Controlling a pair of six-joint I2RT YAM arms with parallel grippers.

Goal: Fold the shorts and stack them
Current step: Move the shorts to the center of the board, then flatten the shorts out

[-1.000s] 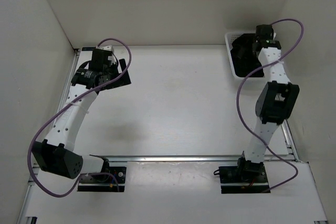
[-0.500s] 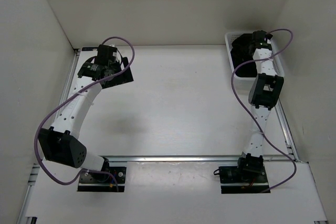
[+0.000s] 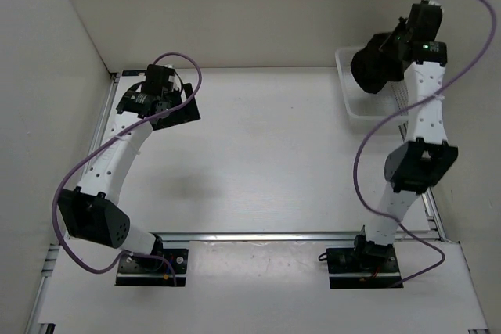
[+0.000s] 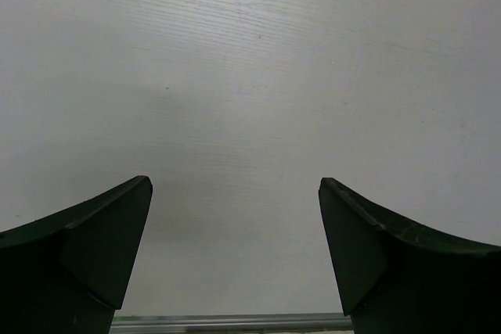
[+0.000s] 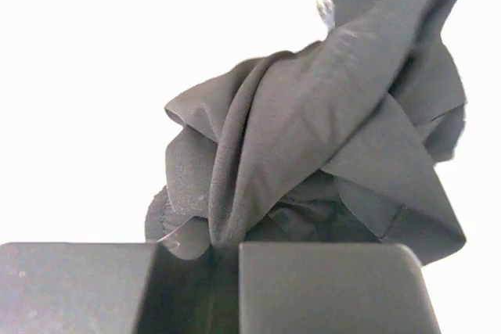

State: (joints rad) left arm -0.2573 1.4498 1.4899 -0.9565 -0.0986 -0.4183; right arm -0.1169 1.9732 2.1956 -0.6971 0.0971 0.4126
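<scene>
Shorts (image 5: 329,138) bunched, outline hidden; we see right gripper (image 5: 227,254) pinching them over basket (image 3: 350,105), left gripper (image 4: 235,187) spread wide.

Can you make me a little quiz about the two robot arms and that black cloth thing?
1. True or false: the left hand is shut on the shorts.
2. Which hand grips the shorts? A) left hand B) right hand C) neither
3. Fill in the gap: the shorts hang bunched up over the white ____ at the far right corner of the table.

Key:
1. False. The left hand is wide open over the table.
2. B.
3. basket.
</scene>
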